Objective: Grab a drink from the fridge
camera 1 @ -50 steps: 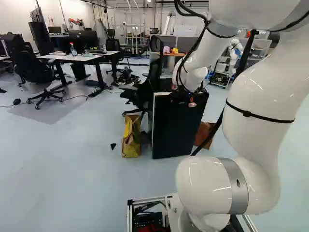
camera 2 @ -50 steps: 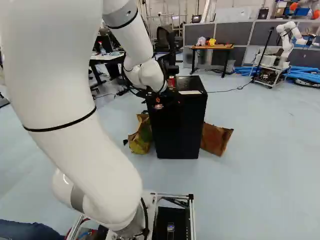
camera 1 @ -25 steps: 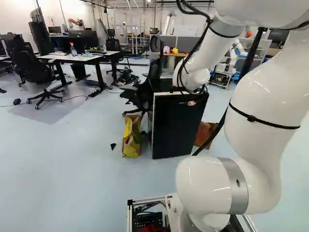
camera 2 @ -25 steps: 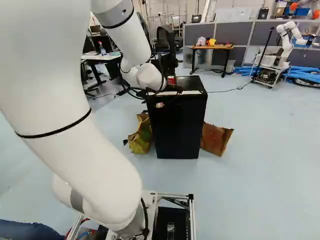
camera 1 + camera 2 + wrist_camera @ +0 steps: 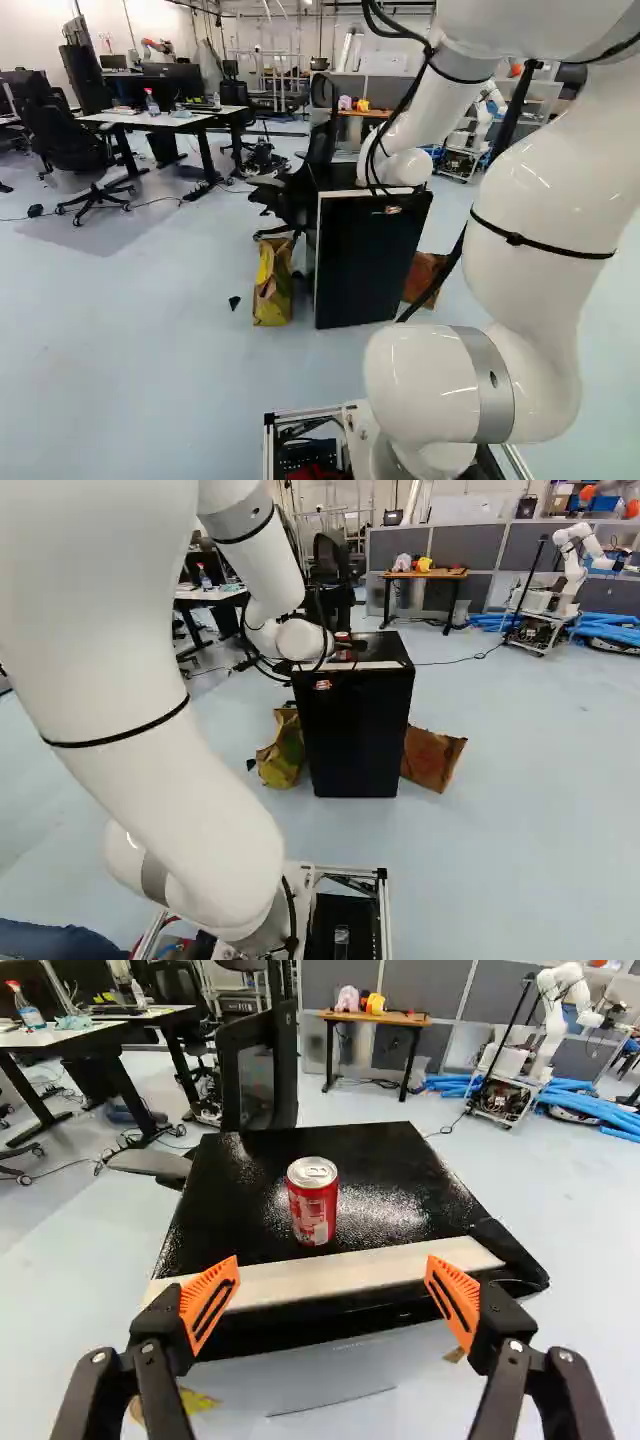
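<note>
Fridge (image 5: 357, 735) and arm hide much of one another's detail: in the left base view the white arm covers the red can completely, and in the middle of the right base view only a sliver of the can (image 5: 342, 637) shows beside the wrist. The arm's upper links run out of the frame at the upper right of the left base view. A brown bag (image 5: 432, 758) sits partly behind the fridge (how far back, I can't tell).

Pale markings run down the can's red side (print of some sort).

The pincer (image 5: 338, 658) is hard to pick out against the black fridge, but the wrist view has it spread wide, orange pads (image 5: 455, 1300) well apart. The can stands upright on the fridge's top, ahead of the gap, touching neither pad, beyond the pale strip (image 5: 350, 1272).
</note>
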`<state>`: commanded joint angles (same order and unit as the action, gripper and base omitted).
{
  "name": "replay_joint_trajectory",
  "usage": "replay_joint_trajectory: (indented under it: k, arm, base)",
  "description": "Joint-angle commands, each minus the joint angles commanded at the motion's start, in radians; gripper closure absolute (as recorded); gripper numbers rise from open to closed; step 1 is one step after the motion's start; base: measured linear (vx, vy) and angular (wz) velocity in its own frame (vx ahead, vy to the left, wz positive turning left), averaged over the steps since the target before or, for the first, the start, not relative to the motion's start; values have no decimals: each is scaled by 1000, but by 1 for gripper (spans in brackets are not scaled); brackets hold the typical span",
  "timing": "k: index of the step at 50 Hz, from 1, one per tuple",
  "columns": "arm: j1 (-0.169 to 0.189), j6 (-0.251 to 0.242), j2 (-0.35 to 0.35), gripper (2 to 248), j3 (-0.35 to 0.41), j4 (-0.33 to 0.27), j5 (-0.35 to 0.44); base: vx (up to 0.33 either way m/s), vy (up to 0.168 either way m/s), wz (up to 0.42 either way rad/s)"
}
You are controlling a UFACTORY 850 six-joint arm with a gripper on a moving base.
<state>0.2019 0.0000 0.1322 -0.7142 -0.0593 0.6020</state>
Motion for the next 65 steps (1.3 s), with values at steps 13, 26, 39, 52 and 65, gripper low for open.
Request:
replay_joint_trajectory:
  k: [13, 26, 39, 52, 65]
  arm:
    - [0, 0, 29, 3, 0, 0, 102]
    - [-1, 0, 65, 3, -10, 0, 182]
    - [-4, 0, 115, 3, -34, 0, 241]
    - [-7, 0, 166, 3, -62, 0, 264]
    - [-10, 0, 223, 3, -99, 0, 283]
  base:
    - [0, 0, 0]
    - [0, 0, 0]
    - [0, 0, 0]
    - [0, 0, 0]
    - [0, 0, 0]
